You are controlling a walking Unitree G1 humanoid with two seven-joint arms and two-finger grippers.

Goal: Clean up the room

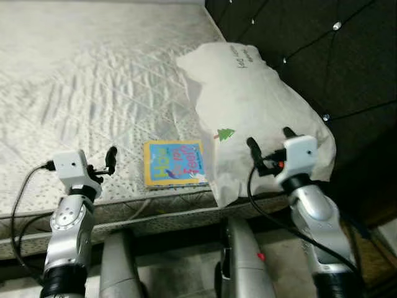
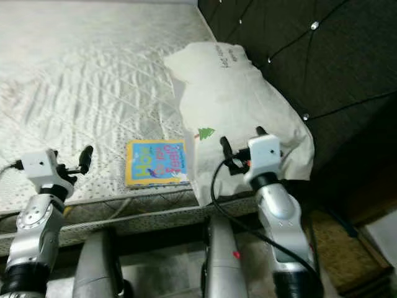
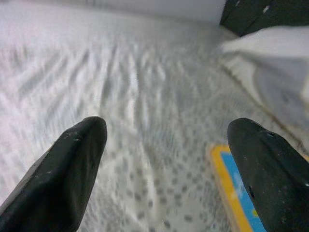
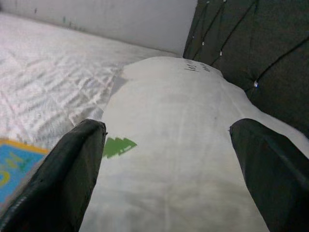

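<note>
White pillow (image 1: 260, 105) overhangs mattress (image 1: 93, 81) edge; right claw (image 1: 271, 139) spread before it.

The mattress (image 1: 93, 81) is quilted cloth, matt and speckled. The pillow (image 1: 254, 105) is soft, creased white cloth (a small green tree printed on it). The book (image 1: 175, 163) has a glossy paper cover. The headboard (image 1: 322, 49) is dark tufted fabric.

a bare quilted mattress (image 1: 93, 93) in pale grey-white fills most of the scene, its near edge running across the lower part of the head views. along its right side stands a dark tufted headboard (image 1: 322, 56) with shiny studs. a plain light wall (image 4: 111, 21) rises behind the mattress's far edge. light is dim and even.
</note>
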